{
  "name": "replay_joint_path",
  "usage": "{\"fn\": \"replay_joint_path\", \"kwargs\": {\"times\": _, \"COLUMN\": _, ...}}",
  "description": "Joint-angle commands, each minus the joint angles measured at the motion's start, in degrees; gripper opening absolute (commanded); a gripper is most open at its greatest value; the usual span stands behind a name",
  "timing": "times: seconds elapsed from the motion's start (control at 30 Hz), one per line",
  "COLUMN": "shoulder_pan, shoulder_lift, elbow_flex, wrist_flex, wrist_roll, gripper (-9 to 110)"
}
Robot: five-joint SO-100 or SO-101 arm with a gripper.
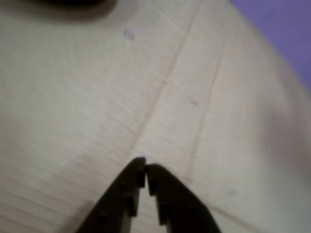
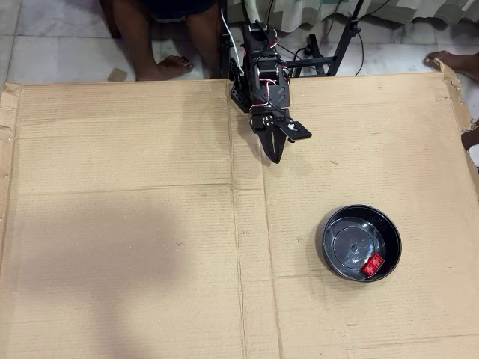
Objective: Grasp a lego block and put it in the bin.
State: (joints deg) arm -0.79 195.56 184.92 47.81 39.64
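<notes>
Overhead view: brick lies inside the bowl, toward the tabletop's near-right corner. End effector clenched, empty, near the far edge, well apart. Placement looks done; next move just parks the arm.

Wrist view blurred and soft; overhead view sharp, evenly lit.

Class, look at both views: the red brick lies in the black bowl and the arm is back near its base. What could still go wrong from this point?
1. The lego block lies near the rim of the bin, which looks shallow; a knock to the bowl might tip it out.
2. The gripper hangs low over the cardboard sheet, jaws nearly together in the wrist view; a further drop might snag a crease.
</notes>
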Motion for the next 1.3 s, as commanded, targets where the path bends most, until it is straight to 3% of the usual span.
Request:
{"fn": "replay_joint_path", "kwargs": {"times": 0.0, "shoulder_pan": 1.2, "shoulder_lift": 0.7, "elbow_flex": 0.8, "wrist_flex": -1.2, "wrist_roll": -13.8, "gripper": 0}}
{"fn": "replay_joint_path", "kwargs": {"times": 0.13, "shoulder_pan": 1.6, "shoulder_lift": 0.7, "elbow_flex": 0.8, "wrist_flex": -1.2, "wrist_roll": -27.5, "gripper": 0}}
{"fn": "replay_joint_path", "kwargs": {"times": 0.43, "shoulder_pan": 0.9, "shoulder_lift": 0.7, "elbow_flex": 0.8, "wrist_flex": 0.6, "wrist_roll": -41.0, "gripper": 0}}
{"fn": "replay_joint_path", "kwargs": {"times": 0.57, "shoulder_pan": 1.6, "shoulder_lift": 0.7, "elbow_flex": 0.8, "wrist_flex": 7.9, "wrist_roll": -41.6, "gripper": 0}}
{"fn": "replay_joint_path", "kwargs": {"times": 1.27, "shoulder_pan": 1.4, "shoulder_lift": 0.6, "elbow_flex": 0.5, "wrist_flex": 8.1, "wrist_roll": -41.9, "gripper": 0}}
